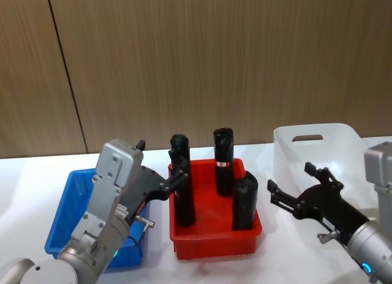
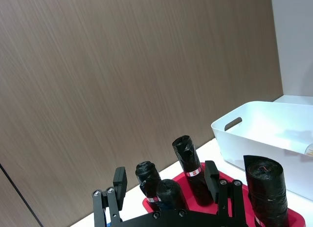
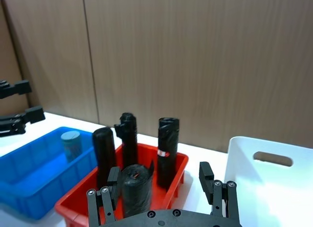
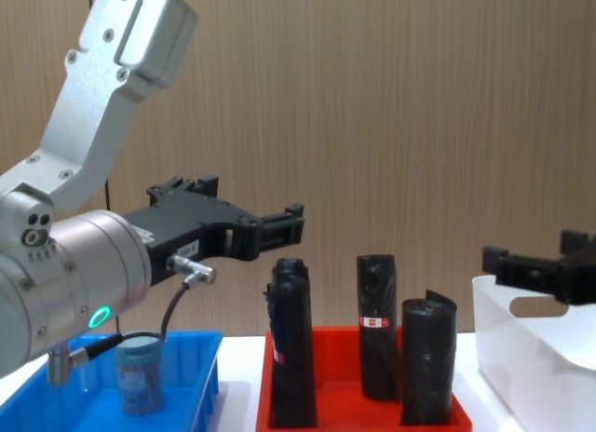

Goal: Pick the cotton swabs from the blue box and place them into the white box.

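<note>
The left end effector [image 4: 279, 229], spread and empty, fills the chest view's left above the blue box [image 4: 200, 362], where one cotton swabs [image 4: 139, 373] tub stands. The right end effector [image 1: 293, 187] hangs released before the white box [image 1: 343, 137]. Roll labels are unreadable.

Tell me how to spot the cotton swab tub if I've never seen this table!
Find the blue box at the robot's left end of the table, beside the red tray. Inside stands one small round tub, the cotton swabs, with a pale grey-blue lid. It is far shorter than the tall black rolls next door.
</note>
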Robot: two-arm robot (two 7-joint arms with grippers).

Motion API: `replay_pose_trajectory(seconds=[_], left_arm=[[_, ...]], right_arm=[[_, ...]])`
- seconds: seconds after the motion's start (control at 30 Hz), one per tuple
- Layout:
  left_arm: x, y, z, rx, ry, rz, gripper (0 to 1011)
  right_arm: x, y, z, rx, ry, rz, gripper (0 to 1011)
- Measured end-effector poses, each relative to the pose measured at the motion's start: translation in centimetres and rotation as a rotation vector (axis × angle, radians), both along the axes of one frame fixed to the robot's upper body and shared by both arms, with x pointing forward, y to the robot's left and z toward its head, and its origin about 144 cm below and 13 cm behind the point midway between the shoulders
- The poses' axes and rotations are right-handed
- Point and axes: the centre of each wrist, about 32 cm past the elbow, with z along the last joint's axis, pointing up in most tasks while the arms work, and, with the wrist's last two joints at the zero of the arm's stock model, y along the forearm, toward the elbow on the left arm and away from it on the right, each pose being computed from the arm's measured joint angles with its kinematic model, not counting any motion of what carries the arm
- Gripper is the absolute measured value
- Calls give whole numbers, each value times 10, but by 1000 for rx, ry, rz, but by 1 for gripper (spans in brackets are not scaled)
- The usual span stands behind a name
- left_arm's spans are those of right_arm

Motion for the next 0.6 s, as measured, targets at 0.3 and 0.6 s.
replay_pose_trajectory(seconds=[0.3, 0.6], left_arm=[[0, 0, 0, 0, 1, 0, 1004], [0, 0, 0, 0, 1, 0, 1004]], right_arm=[[15, -2, -3, -3, 49, 64, 1001], [31, 0, -8, -8, 87, 108, 1002]])
